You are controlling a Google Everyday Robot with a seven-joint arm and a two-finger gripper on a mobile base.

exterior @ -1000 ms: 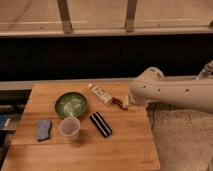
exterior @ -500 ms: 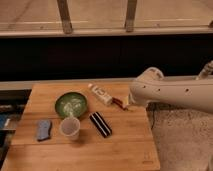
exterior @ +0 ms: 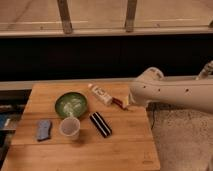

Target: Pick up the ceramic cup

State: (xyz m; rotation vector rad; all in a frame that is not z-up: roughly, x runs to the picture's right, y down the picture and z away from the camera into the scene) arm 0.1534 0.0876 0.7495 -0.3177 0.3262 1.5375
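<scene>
Ceramic cup (exterior: 69, 127) is standing upright on the wooden table (exterior: 125, 150), just in front of the green bowl (exterior: 70, 104). A blue-grey sponge (exterior: 44, 130) is lying to its left and a black bar (exterior: 100, 124) to its right. A white tube (exterior: 101, 94) is lying behind. The gripper (exterior: 125, 103) is hovering near the tube's red end, mostly hidden under the white arm (exterior: 170, 93).

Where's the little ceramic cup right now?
Camera view, left: the ceramic cup stands in front of the green bowl, between blue sponge and black bar; the gripper is at the table's right edge.
</scene>
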